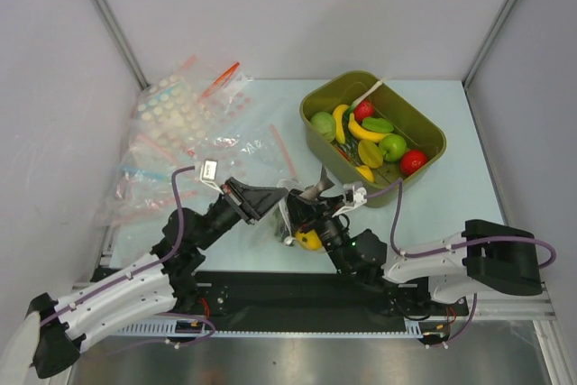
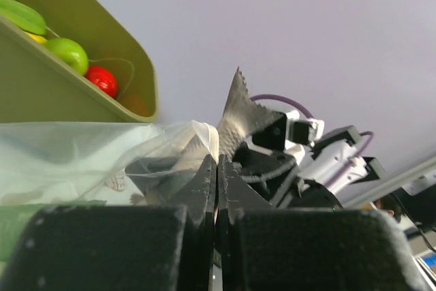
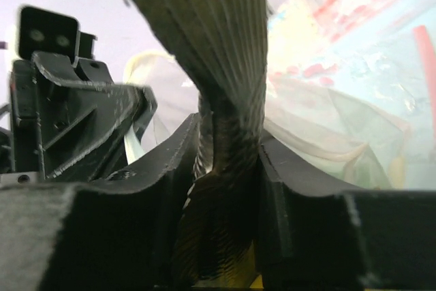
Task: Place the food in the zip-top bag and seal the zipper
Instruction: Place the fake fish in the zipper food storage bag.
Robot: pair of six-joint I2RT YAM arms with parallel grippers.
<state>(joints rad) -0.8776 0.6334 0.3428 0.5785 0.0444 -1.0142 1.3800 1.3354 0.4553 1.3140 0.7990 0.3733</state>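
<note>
My left gripper (image 1: 276, 202) (image 2: 217, 163) is shut on a thin clear edge of the zip-top bag (image 1: 281, 219) (image 2: 102, 158), held up off the table. My right gripper (image 1: 312, 201) (image 3: 228, 144) faces it, its fingers on either side of a grey ribbed, fish-tail-shaped toy (image 1: 318, 185) (image 2: 238, 114) (image 3: 204, 32) that sticks up above the bag. The yellow toy fruit (image 1: 309, 241) hangs just below the right gripper; a yellow patch (image 3: 238, 281) shows under the grey toy. A green blur (image 2: 13, 230) lies low in the bag. The zipper cannot be made out.
An olive bin (image 1: 411, 105) (image 2: 54, 86) at the back right holds bananas, red and green fruit. A pile of clear bags with red and pink strips (image 1: 180, 123) covers the back left of the table. Walls enclose the table on three sides.
</note>
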